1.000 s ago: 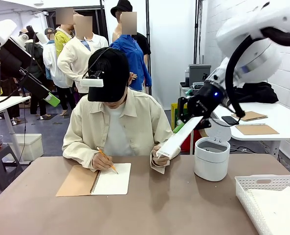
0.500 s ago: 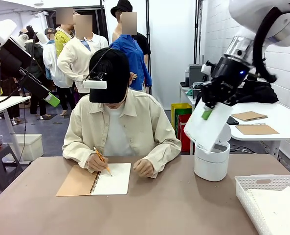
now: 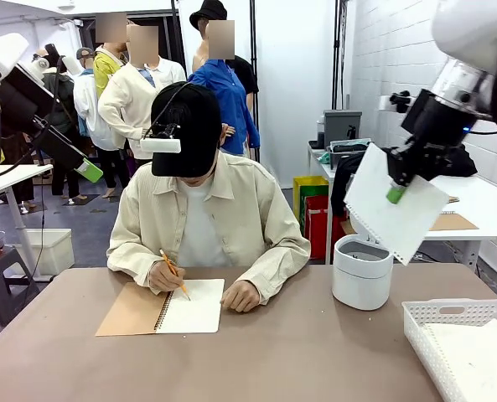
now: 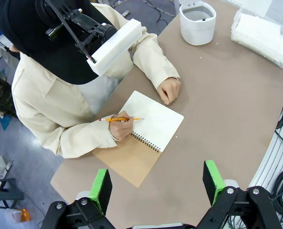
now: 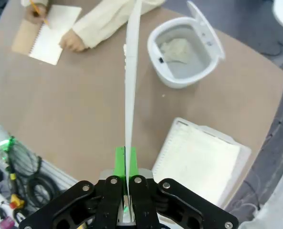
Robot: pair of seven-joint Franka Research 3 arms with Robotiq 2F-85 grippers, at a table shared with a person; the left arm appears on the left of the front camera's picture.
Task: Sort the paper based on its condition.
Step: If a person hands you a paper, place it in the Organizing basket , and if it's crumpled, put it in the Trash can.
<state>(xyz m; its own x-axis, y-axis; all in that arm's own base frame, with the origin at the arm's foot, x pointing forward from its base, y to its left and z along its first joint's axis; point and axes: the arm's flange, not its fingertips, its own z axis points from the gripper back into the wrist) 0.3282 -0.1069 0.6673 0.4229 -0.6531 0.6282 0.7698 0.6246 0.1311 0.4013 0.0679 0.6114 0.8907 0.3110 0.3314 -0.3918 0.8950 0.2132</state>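
White paper (image 3: pixel 409 224) hangs pinched in the right gripper (image 3: pixel 395 194) — thin, it may slip into the bin (image 3: pixel 361 283); left gripper (image 4: pixel 157 183) stands wide, empty.

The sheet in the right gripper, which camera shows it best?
Front view: the sheet faces the camera whole, pinched by the right gripper. The right wrist view sees it edge-on, as a thin strip.

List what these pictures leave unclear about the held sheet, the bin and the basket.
- The sheet in the right pincer: any pencil lines are too faint in the front view; the right wrist view shows it edge-on.
- The bin: its wall hides the contents in the front view.
- The basket: cut off by the picture's right and bottom edges in the front view.
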